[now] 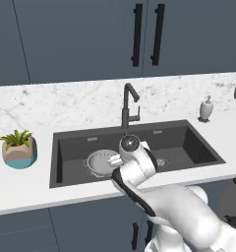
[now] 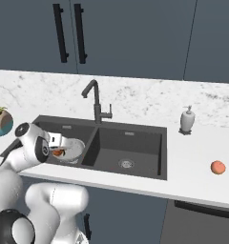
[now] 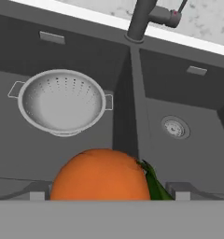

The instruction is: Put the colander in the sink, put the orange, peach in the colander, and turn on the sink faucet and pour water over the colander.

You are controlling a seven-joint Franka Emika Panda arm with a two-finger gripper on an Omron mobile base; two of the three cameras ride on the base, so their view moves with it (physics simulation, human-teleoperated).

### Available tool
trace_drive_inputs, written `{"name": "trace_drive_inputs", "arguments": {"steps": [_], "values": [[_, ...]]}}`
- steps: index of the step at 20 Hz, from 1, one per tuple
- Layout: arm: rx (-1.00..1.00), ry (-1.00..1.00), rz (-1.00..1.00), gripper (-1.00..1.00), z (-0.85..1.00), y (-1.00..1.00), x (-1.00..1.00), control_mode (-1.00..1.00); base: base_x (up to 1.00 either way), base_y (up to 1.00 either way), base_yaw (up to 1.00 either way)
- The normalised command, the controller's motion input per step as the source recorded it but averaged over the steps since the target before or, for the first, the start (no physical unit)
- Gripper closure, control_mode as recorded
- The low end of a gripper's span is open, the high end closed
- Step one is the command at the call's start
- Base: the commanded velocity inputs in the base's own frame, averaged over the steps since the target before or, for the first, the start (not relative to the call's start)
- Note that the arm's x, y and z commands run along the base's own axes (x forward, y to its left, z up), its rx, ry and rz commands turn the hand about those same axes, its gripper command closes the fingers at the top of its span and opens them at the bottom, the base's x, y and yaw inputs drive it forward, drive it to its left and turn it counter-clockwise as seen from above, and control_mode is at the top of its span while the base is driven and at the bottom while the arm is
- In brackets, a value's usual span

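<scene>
The silver colander [image 3: 61,100] stands upright in the left basin of the dark sink [image 3: 193,107], also seen as colander [image 1: 101,162] and colander [image 2: 71,148]. My gripper [image 3: 108,193] is shut on the orange [image 3: 101,175], which hangs above the sink's front part, a little in front and to the right of the colander. From the right base the orange [image 2: 58,152] peeks out under the gripper [image 2: 57,143]. The peach [image 2: 218,167] lies on the counter right of the sink [image 2: 135,143]. The faucet [image 1: 127,106] rises behind the divider; no water runs.
A white soap dispenser [image 2: 186,119] stands on the counter behind the sink's right corner. A small potted plant [image 1: 19,147] sits on the counter left of the sink [image 1: 189,142]. Dark cabinets hang above the marble backsplash.
</scene>
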Motion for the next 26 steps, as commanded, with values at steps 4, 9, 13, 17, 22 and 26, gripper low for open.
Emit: {"name": "trace_drive_inputs", "arguments": {"steps": [4, 9, 13, 17, 22, 26], "values": [[0.00, 0.14, -0.01, 1.00, -0.17, 0.41, 0.86, -1.00, 0.00, 0.00, 0.00], [0.03, 0.36, -0.03, 1.00, -0.16, 0.31, 0.97, -1.00, 0.00, 0.00, 0.00], [0.00, 0.37, -0.06, 1.00, -0.24, 0.28, 0.81, -1.00, 0.00, 0.00, 0.00], [0.00, 0.14, 0.00, 1.00, -0.35, 0.37, 0.36, -1.00, 0.00, 0.00, 0.00], [0.00, 0.04, 0.00, 1.00, -0.34, 0.22, 0.39, -1.00, 0.00, 0.00, 0.00], [0.00, 0.07, -0.02, 1.00, -0.33, 0.10, 0.35, -1.00, 0.00, 0.00, 0.00]]}}
